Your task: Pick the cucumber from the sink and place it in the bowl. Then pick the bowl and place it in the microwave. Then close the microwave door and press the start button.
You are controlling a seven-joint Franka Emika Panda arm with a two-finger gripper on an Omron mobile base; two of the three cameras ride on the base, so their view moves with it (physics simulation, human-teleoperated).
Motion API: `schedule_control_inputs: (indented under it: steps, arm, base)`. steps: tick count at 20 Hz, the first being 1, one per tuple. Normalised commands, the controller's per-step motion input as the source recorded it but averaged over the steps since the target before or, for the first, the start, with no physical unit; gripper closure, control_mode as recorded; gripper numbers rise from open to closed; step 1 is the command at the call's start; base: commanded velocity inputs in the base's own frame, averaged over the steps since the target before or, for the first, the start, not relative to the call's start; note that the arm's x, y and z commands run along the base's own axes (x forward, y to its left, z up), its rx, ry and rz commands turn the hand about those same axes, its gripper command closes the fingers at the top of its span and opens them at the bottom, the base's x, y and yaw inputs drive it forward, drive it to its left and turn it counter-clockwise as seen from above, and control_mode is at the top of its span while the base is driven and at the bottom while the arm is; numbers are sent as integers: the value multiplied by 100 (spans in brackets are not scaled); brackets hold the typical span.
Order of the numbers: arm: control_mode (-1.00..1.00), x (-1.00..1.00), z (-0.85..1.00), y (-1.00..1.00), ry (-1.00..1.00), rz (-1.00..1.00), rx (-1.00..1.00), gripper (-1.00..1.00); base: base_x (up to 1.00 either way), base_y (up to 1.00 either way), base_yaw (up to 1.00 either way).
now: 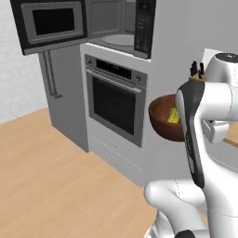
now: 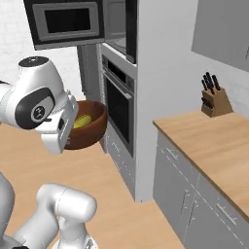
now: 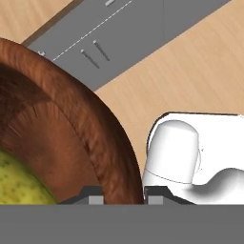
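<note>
Inside one bowl (image 2: 92, 129) held by pincer (image 3: 123, 195): one cucumber (image 2: 82, 120).

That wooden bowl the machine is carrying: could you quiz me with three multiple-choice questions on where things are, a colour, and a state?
1. Where is the cucumber?
A. on the floor
B. inside the bowl
C. in the oven

2. What colour is the bowl?
A. reddish-brown
B. white
C. blue

3. How is the microwave door?
A. shut
B. missing
C. swung open

Answers:
1 B, the yellow-green stick lies in the bowl's hollow.
2 A, its wood shows dark reddish-brown in both base views.
3 C, the door stands out to the side, leaving the microwave with its grey inside bare.
</note>
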Motion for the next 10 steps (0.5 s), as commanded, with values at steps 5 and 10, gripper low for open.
schedule_control_inputs:
  steps: [5,10]
  arm:
    - [100,0,0,0,0,0,0,100]
    - [100,0,0,0,0,0,0,100]
  base:
    - [100,30,0]
    - [99,38,-13]
